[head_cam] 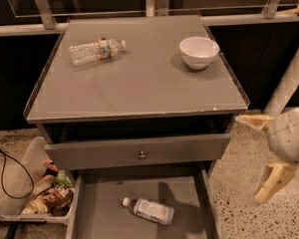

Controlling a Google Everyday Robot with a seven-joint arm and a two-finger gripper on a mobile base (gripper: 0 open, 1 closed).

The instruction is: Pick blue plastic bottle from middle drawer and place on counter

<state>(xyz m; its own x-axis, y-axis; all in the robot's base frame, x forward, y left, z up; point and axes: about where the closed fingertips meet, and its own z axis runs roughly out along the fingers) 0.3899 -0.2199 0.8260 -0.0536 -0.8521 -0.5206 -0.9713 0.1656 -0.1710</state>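
I see dim, warm light coming from above. The worktop carries a soft sheen, the bowl throws a short shadow to its left, and the middle drawer sits in shade. At the right edge, beside the cabinet, the gripper, jaws apart, looks slightly blurred.

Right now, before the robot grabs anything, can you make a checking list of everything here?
Surface: grey counter holds a clear water bottle lying down and a white bowl.
Job's things: blue plastic bottle lies on its side in the open middle drawer.
Clutter: bin of snack packets on the floor, left of the drawer.
Hand: open, empty, out to the right of the counter.
Cables: black cable loops on the floor by the bin.
Surroundings: speckled floor, dark cabinets behind.
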